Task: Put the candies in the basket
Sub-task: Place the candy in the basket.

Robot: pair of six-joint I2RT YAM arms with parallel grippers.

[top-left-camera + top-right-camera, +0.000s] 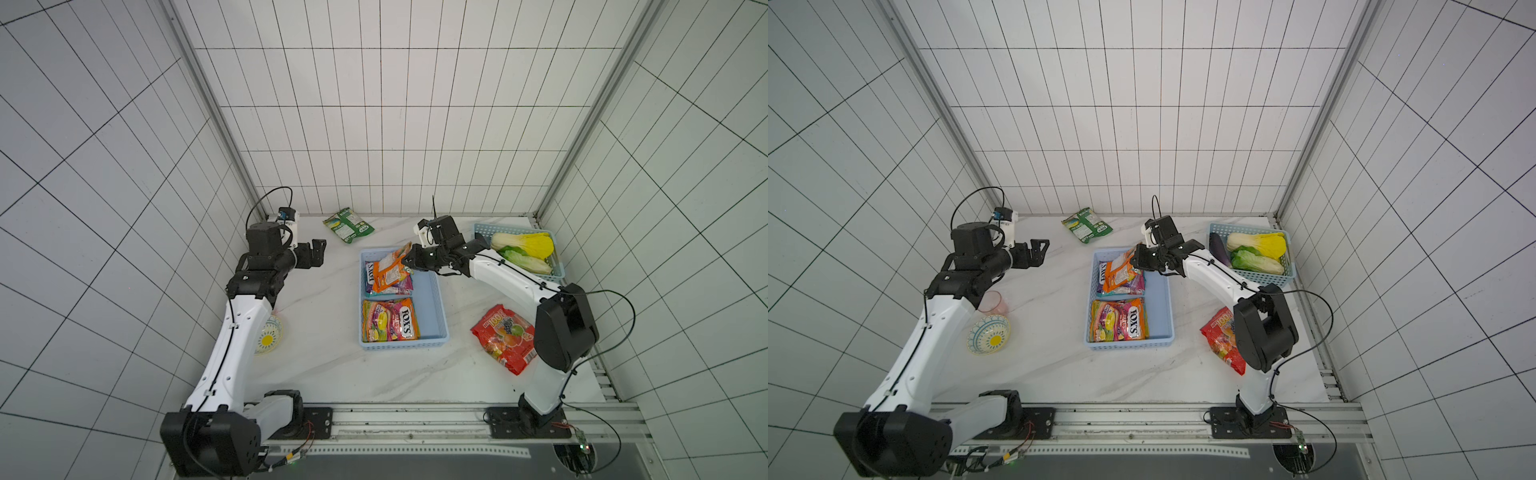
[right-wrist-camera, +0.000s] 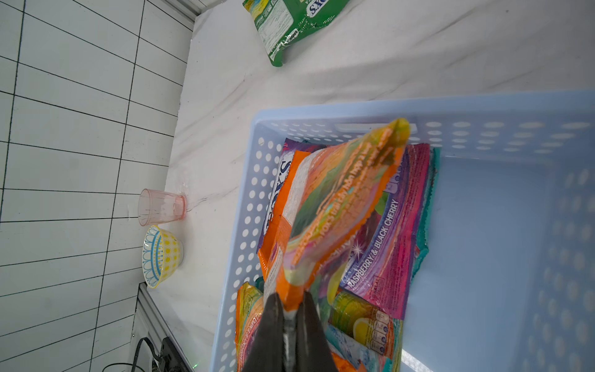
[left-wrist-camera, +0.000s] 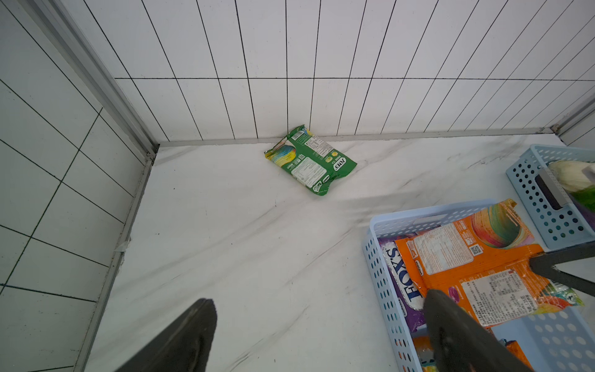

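Trouble likeliest at the basket (image 1: pixel 430 307) in the middle of the desk (image 1: pixel 332 374): light perforated tray, easily hooked by a finger or wrist on the way out and dragged askew. Far half stacked with bags, near half filled by a multicoloured FOXS bag (image 1: pixel 388 326). Next risk with the orange bag (image 2: pixel 331 206), pinched tight by one edge in the right pincer (image 2: pixel 291 301) and hanging tilted over the purple bag (image 2: pixel 386 232), free corner close to the far rim; let go from this tilt, likely to slide off the slick pile or drape over the wall rather than lie flat. Smallest worry, the pinch itself: crinkly film, narrow hold, possible slip. For room, widest open desk in front of the basket and to its left, under the left pincer (image 1: pixel 316 251), spread fully apart and empty. Bare strip of tray floor on the side of the right arm (image 1: pixel 511 278), enough for a flatter landing. Tight behind that arm: lattice basket (image 1: pixel 482 228) of cabbages (image 1: pixel 523 245) just beside the forearm. Close to its elbow, the red bag (image 1: pixel 503 336), flat on the desk, open to an accidental sweep. Farther off, the green bag (image 1: pixel 348 225) hard by the back wall (image 1: pixel 374 166), little space behind for fingers. Lastly bowl (image 1: pixel 989 334) and pink cup (image 1: pixel 992 302) beside the left arm (image 1: pixel 237 332), within knocking range.
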